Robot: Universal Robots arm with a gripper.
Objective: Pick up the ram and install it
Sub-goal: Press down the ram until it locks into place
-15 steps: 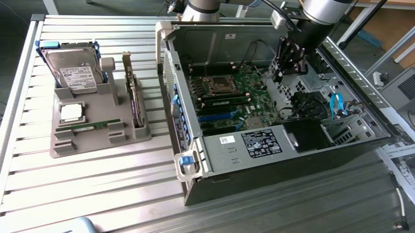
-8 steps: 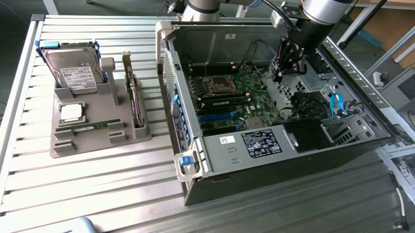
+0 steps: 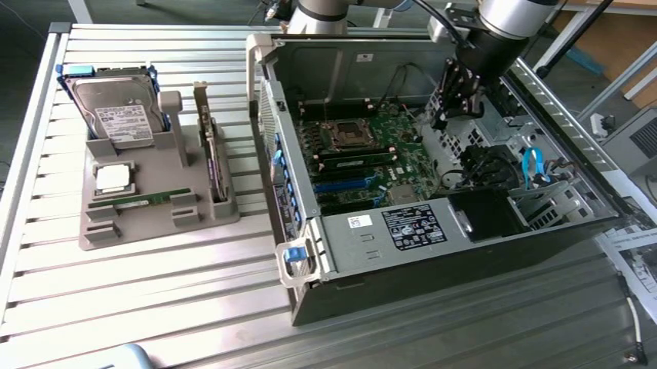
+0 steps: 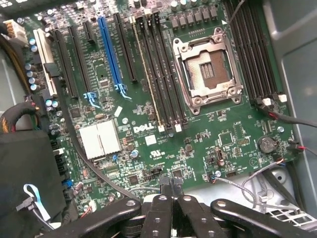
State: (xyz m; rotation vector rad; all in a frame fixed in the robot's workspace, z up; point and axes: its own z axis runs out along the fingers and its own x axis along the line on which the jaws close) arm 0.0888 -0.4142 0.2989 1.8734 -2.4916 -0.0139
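the end effector (image 3: pixel 448 115) hangs inside the open computer case (image 3: pixel 431 254), above the green motherboard (image 4: pixel 198 129), and its two fingers (image 4: pixel 171 191) are clenched together with nothing between them. the arm (image 3: pixel 503 31) reaches down into the case from the far edge of the worktop (image 3: pixel 123 307). in the wrist view the fingertips point at the board's edge, near the dell logo (image 4: pixel 143 129), with the empty cpu socket (image 4: pixel 208 69) and the rows of long black memory slots (image 4: pixel 161 69) further along the board, and a blue expansion slot (image 4: pixel 110 49) beside them. the ram (image 3: pixel 144 200) is not in the case: it lies flat in the gray holder tray (image 3: pixel 154 223) that sits on the worktop towards the exterior view's left, well apart from the end effector. in the same tray a hard drive (image 3: pixel 118 111) leans upright at the far end, a square silver processor (image 3: pixel 113 178) rests just behind the ram, and a wider card (image 3: pixel 212 154) stands on edge along the tray's side nearest the case. a blue latch (image 3: pixel 295 257) sticks out at the case's near corner.
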